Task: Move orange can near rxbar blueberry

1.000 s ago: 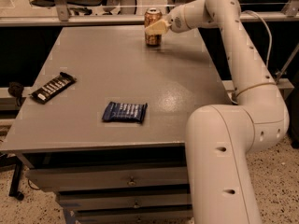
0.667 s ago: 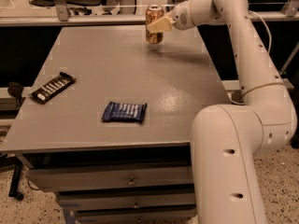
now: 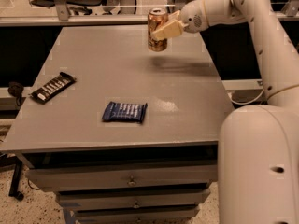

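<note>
The orange can is orange-brown with a silver top rim and hangs upright above the far part of the grey table. My gripper is shut on the can from its right side, with a pale finger across its front. The can's shadow lies on the table just below and to the right. The rxbar blueberry, a dark blue wrapper with white lettering, lies flat near the table's front edge, well in front of the can.
A longer black-wrapped bar with white print lies near the table's left edge. The table stands on a drawer cabinet. My white arm fills the right side. Chairs and a rail stand behind the table.
The gripper has lifted the orange can off the table and moved it slightly right and towards the front. The two bars have not moved on the table.
</note>
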{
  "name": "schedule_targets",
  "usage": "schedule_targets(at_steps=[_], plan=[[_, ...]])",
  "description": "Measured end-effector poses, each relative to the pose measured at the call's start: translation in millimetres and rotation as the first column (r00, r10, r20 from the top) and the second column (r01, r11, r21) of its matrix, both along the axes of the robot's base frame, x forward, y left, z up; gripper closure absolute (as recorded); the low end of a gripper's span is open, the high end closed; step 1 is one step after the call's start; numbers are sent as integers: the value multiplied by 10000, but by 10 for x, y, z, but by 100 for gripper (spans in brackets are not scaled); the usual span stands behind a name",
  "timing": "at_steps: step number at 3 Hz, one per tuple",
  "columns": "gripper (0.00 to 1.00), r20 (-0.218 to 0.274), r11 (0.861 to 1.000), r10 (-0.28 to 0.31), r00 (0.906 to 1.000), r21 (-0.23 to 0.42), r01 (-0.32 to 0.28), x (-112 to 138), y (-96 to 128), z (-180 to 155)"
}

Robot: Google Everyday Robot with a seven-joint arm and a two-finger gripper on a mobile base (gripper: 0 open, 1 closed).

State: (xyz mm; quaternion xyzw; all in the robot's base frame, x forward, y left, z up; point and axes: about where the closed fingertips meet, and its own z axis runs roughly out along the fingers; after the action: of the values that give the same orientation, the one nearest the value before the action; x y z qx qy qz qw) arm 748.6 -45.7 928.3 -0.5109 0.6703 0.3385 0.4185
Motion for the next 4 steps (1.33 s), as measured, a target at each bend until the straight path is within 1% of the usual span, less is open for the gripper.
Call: schedule_targets(at_steps=[1,2,3,4], plan=[[100,420,9927,1203,9918,-47,-1202,-538,24,90],[100,730,9768,2138,9741,-32,-2142,-1028,158,80],[100,379,9566,2914,9558,-172,-2910,-1423,349,-205],[100,-119,9407,3378,9412,-285,-3380,-1661,493,-501]])
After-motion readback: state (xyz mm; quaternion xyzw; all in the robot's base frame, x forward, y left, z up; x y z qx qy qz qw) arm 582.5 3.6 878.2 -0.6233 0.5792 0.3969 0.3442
